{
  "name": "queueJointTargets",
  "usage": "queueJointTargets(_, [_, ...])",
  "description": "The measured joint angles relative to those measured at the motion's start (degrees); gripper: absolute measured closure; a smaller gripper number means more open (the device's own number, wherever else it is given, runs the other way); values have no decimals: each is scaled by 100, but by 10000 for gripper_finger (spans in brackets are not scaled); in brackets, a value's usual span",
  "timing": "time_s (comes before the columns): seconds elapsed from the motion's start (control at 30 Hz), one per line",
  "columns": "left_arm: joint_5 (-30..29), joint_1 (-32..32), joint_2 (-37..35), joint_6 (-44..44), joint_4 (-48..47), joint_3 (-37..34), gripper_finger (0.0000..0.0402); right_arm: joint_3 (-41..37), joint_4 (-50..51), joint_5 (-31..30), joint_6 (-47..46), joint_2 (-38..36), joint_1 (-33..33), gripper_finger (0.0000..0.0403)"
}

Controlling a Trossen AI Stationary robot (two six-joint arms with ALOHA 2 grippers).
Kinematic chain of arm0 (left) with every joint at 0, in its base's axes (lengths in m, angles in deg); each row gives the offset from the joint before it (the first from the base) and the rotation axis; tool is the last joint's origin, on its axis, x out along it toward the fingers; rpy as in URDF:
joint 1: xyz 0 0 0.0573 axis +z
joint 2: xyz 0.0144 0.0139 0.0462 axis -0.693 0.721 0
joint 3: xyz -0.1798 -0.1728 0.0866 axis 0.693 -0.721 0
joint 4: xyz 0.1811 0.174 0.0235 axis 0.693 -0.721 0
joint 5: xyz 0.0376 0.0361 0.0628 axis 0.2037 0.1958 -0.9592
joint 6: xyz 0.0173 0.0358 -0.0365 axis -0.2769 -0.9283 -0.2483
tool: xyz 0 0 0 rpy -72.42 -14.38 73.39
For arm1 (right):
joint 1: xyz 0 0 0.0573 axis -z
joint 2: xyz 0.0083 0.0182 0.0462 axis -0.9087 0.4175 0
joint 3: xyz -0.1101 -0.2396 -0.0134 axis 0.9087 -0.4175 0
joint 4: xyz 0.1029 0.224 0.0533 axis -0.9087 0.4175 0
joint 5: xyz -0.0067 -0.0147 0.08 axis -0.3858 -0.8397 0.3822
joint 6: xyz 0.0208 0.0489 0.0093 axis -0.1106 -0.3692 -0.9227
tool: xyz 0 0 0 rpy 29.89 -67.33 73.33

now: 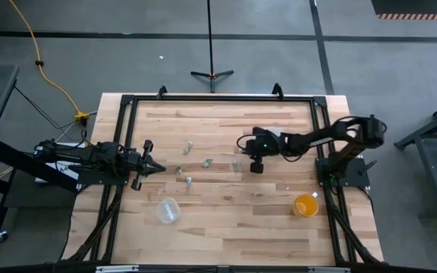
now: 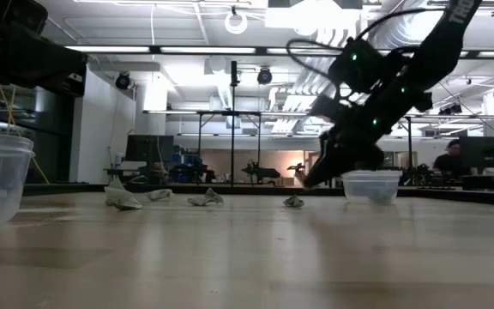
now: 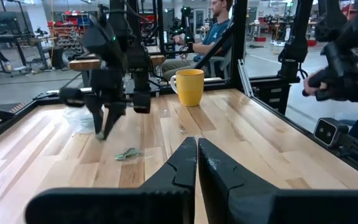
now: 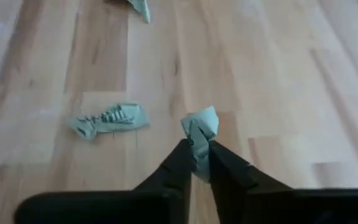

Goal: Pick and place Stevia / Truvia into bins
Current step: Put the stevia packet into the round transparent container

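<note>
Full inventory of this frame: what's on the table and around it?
Packets: at least five, pale green, loose mid-table; one more held.
Clear cups: two, one near the front left, one behind the right arm.
Orange cup: one, front right.
Table: one, light wood.
People: at least two, beyond the table.
Left gripper: dark, left edge, jaws slightly open, empty.
Right gripper: dark, mid-table, jaws shut on a packet.

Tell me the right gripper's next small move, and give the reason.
Probably lift straight up. The right gripper is shut on a packet just above the table, and another packet lies close beside it, so rising first avoids dragging it.
</note>
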Motion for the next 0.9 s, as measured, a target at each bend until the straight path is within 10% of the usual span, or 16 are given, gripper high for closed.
queueJointTargets(0.4, [0,0,2,1,1,0,348,0,2834,-1566,-47,-2275,368,370])
queueJointTargets(0.67, [0,-1,2,0,2,0,348,-2,3662,-772,-514,-2482,873,367])
queueJointTargets(0.9, [0,-1,1,2,1,0,348,-2,3033,-490,-426,-2482,789,272])
